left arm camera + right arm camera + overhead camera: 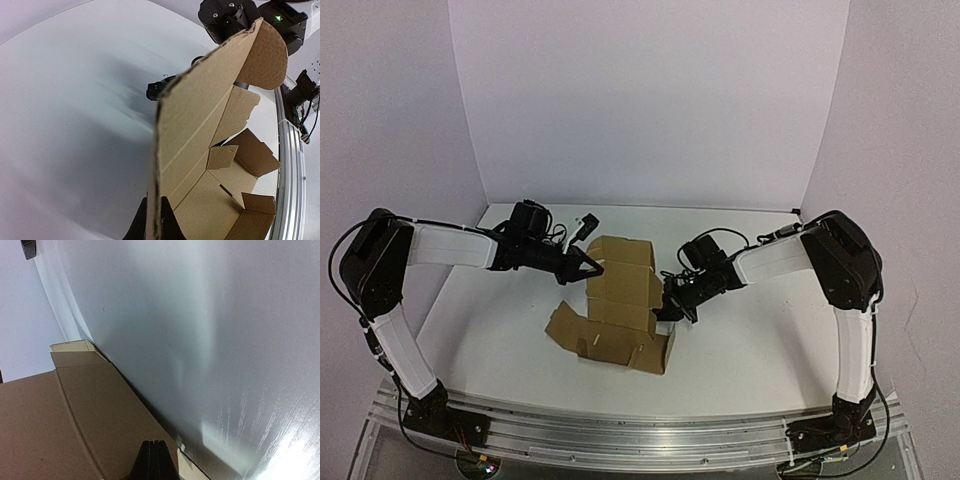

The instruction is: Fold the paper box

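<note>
The paper box [620, 300] is brown cardboard, half folded, in the middle of the white table. A tall panel stands upright at its far side, and flaps spread low toward the front. My left gripper [594, 268] reaches in from the left at that panel's upper left edge. In the left wrist view the left gripper [153, 225] is shut on the panel's thin edge [159, 150], one finger on each side. My right gripper [666, 310] is at the box's right side. Its fingers [158, 460] are pressed together with nothing between them, against the flat outer face of the cardboard [60, 420].
The small black rectangular object [588, 224] near the back of the box is the camera on my left gripper's wrist. White walls close in the table on the left, back and right. A metal rail [640, 435] runs along the near edge, also seen in the left wrist view as the rail [292, 165].
</note>
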Available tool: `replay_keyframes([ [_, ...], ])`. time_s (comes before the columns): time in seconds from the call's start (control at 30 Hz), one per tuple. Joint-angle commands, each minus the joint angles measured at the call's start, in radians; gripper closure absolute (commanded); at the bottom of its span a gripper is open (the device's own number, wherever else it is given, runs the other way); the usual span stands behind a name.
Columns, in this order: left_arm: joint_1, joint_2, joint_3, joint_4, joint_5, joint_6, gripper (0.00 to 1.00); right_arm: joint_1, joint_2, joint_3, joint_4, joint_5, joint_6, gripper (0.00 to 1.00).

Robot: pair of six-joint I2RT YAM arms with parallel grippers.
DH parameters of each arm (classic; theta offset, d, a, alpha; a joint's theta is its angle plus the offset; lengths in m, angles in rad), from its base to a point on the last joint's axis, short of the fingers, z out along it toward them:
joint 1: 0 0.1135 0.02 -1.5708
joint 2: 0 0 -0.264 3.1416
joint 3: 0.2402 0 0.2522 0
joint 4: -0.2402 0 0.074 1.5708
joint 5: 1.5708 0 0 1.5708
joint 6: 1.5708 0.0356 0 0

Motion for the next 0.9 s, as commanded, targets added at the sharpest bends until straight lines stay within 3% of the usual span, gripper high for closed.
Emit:
replay_keyframes([
  [0.0, -0.005, -0.028, 0.051, 0.022, -0.017, 0.028, 1.00, 0.009, -0.076, -0.035, 0.000, -0.021, 0.017, 1.00],
  [0.63, -0.005, -0.042, 0.039, 0.019, -0.018, 0.018, 1.00, 0.048, -0.060, -0.026, 0.018, 0.017, 0.057, 1.00],
  [0.87, -0.005, -0.049, 0.031, 0.024, -0.010, -0.012, 1.00, 0.062, -0.073, -0.098, 0.229, 0.104, 0.210, 1.00],
])
